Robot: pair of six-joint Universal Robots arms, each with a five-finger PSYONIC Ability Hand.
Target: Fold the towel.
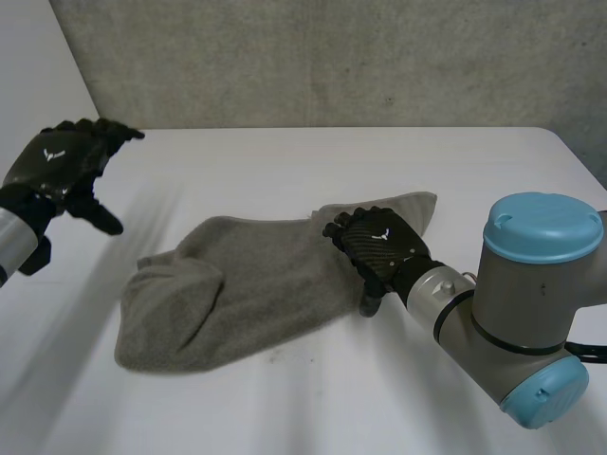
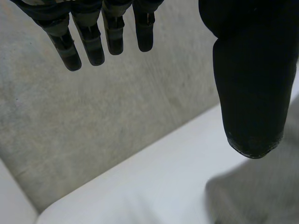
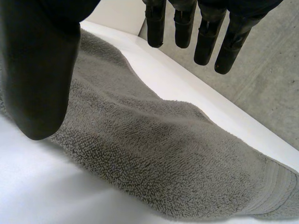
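Grey terry-cloth towel (image 1: 256,284): lies rumpled on the white table (image 1: 285,161), about mid-table, running from near left to far right. Not flat. Left end is bunched into a raised, rounded lump with a fold doubled over it. Right end narrows to a corner pointing far right. How many layers along the middle: cannot tell.

Left hand (image 1: 62,166), black: held up above the table at the far left, well apart from the towel. Fingers straight and a little spread, thumb standing off on its own, nothing between them. Left wrist view agrees: left hand (image 2: 252,70) has fingers (image 2: 93,42) straight and side by side, thumb wide of them, empty. Past the thumb tip, a bit of the towel (image 2: 252,191) on the table (image 2: 154,186).

Right hand (image 1: 379,248), black: over the towel's right part, just near of the far-right corner, back of the hand up. Right wrist view: right hand (image 3: 39,60) with fingers (image 3: 205,37) straight, thumb set apart, gripping nothing. Towel (image 3: 163,154) is spread under the palm, with a flat-woven hem band (image 3: 280,186) at one end and bare table (image 3: 56,186) beside the thumb. Whether the hand touches the cloth: cannot tell.

Right arm's grey joint with light-blue cap (image 1: 541,227) at near right. Grey concrete wall (image 1: 332,57) behind the table's far edge.
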